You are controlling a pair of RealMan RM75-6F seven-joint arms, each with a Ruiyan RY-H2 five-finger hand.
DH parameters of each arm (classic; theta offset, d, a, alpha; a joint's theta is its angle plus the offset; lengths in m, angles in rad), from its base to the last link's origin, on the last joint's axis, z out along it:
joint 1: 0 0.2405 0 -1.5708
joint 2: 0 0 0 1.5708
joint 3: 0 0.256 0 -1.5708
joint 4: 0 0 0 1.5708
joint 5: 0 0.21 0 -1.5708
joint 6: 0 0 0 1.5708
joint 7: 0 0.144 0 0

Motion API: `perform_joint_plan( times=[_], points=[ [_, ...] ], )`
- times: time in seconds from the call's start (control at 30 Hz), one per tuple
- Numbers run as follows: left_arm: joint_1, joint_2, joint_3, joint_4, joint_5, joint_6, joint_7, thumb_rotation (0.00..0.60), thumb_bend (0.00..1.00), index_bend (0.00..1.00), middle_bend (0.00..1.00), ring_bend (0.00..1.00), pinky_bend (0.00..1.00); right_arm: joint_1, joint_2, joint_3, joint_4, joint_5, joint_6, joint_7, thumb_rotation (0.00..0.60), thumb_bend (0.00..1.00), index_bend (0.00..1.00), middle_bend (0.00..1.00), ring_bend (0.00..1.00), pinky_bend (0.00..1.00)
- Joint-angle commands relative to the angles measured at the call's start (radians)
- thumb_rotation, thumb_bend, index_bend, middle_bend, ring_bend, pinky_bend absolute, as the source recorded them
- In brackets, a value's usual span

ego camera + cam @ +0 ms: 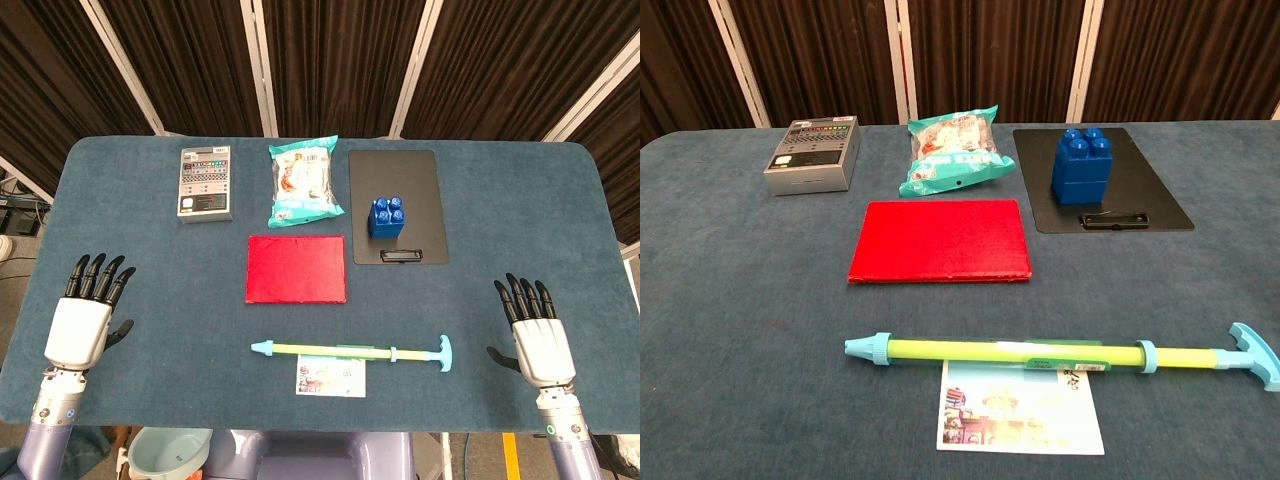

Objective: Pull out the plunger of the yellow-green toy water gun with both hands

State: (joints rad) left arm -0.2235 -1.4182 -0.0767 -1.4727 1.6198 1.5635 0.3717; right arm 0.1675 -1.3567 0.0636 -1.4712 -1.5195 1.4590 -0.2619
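The yellow-green toy water gun [350,351] is found lying flat across the lower middle of the head view, its blue nozzle to the left and its blue T-handle [443,353] to the right. It is partly laid over a small printed card [331,379].

The left hand [82,320] is seen at the lower left of the frame, held above the blue table [150,250], fingers spread and nothing held. The right hand [538,338] is seen at the lower right, likewise spread and empty. Both are well apart from the toy.

Above the toy a red pad [296,269] is noted. Along the upper part are recorded a grey box [205,182], a snack bag [303,181], and a black clipboard [420,210] bearing a blue block [387,216].
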Motion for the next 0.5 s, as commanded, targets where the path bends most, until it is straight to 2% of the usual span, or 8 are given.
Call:
perform_joint_plan(
  times=[0.03, 0.2, 0.27, 0.5],
  points=[
    [-0.003, -0.006, -0.001, 0.005, 0.005, 0.002, -0.020, 0.600, 0.02, 0.23, 0.12, 0.05, 0.07, 0.001, 0.000, 0.000, 0.001, 0.003, -0.006, 0.001, 0.600, 0.00, 0.00, 0.00, 0.00, 0.00],
    [-0.031, 0.019, 0.032, -0.040, 0.022, -0.067, -0.182, 0.600, 0.04, 0.33, 0.12, 0.05, 0.07, 0.000, 0.004, -0.005, -0.004, -0.003, -0.006, 0.007, 0.600, 0.00, 0.00, 0.00, 0.00, 0.00],
    [-0.050, 0.006, 0.038, -0.047, 0.036, -0.093, -0.212, 0.600, 0.06, 0.40, 0.12, 0.05, 0.07, -0.001, 0.006, -0.005, -0.007, 0.001, -0.007, 0.015, 0.600, 0.00, 0.00, 0.00, 0.00, 0.00],
    [-0.125, -0.194, 0.063, 0.026, 0.087, -0.204, -0.086, 0.600, 0.11, 0.49, 0.14, 0.05, 0.07, 0.001, 0.024, -0.002, -0.020, 0.011, -0.023, 0.044, 0.600, 0.00, 0.00, 0.00, 0.00, 0.00]
  ],
)
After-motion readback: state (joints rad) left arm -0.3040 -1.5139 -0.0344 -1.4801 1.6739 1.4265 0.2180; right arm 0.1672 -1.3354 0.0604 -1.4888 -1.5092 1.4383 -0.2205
